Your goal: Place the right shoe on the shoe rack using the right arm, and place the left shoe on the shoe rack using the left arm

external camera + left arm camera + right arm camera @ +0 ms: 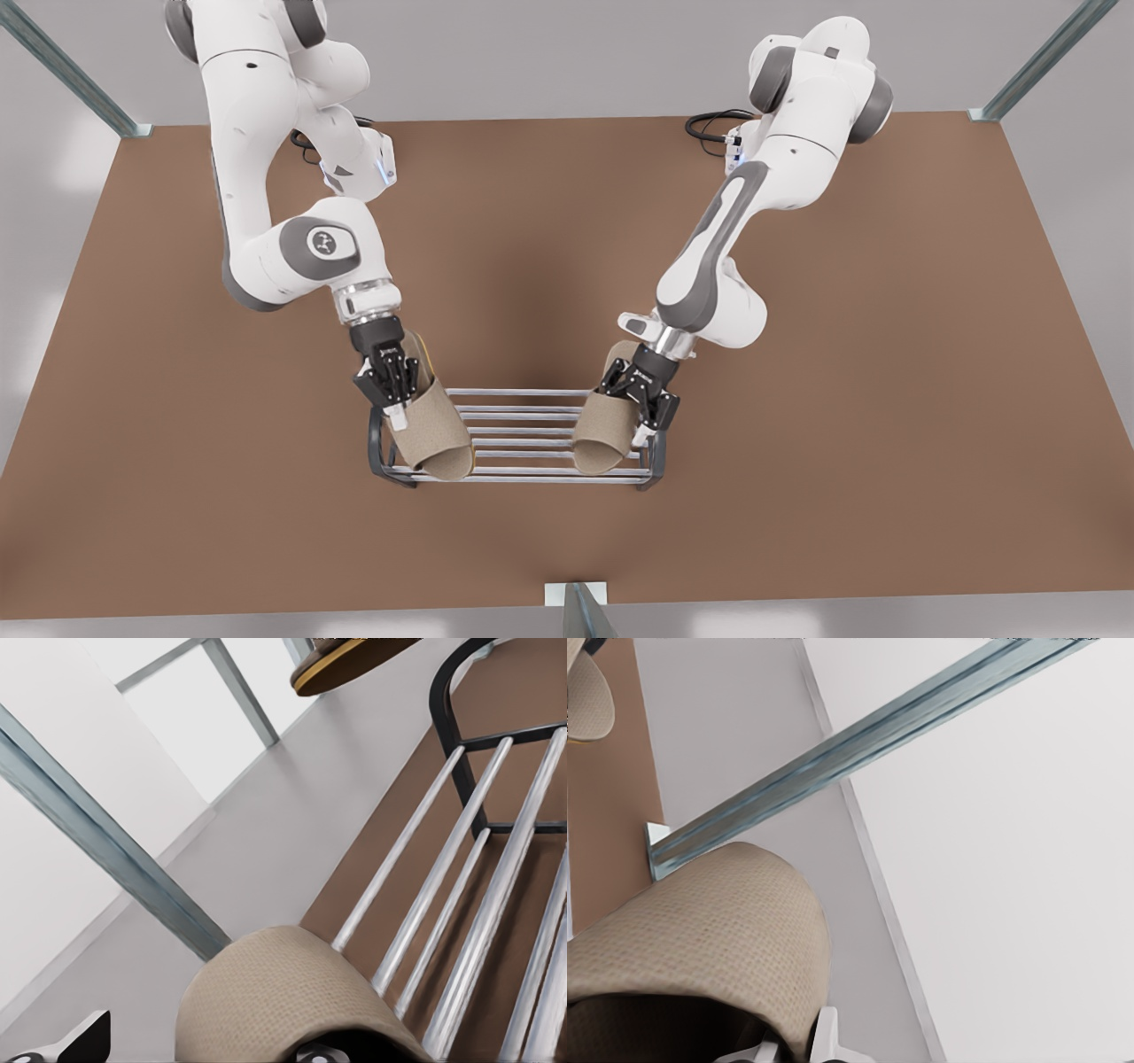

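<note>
Two white arms, one [257, 177] on the front view's left and one [726, 230] on its right, each with a single black gripper, making two grippers [400, 409] [642, 416], jaws closed on a slipper apiece. Two beige slippers, one [438, 430] at the left end and one [602, 439] at the right end of a single shoe rack [523, 412] with two rounded end loops and several silver bars, exact number unclear. One brown tabletop [886, 354], three metal posts [71, 71] [1036, 62] [580, 611], two at the far corners and one at the near edge.
</note>
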